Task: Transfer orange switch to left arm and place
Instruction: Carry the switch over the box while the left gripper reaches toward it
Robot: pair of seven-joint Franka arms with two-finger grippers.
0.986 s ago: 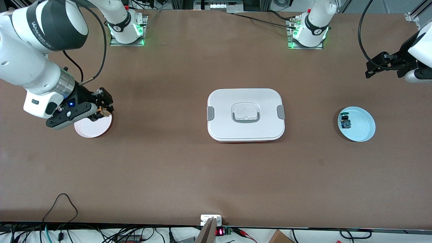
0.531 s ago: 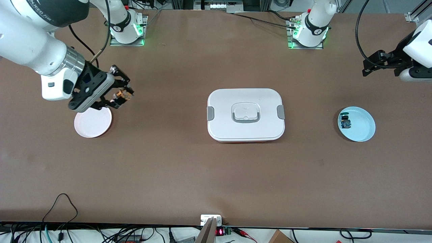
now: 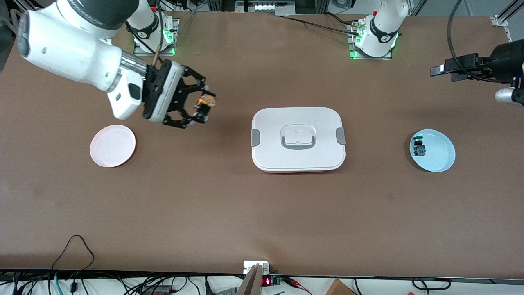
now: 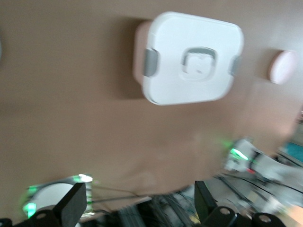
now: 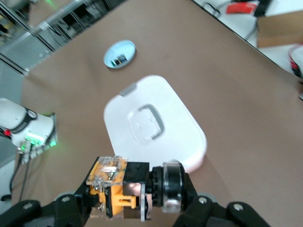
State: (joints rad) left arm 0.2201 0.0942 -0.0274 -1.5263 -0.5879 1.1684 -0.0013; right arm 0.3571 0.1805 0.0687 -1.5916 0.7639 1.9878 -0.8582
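Table: brown table, bare betw. pink plate and box.
Right hand: right hand up in air over bare table beside box, toward right arm's end; pinches orange switch.
Left hand: left hand over table edge near blue plate; fingers spread in wrist view.
Handover tip: judge meet high over box lid, keep pinch firm, leave switch end free for 2nd grip.
Room: plenty above lid; watch box corners.
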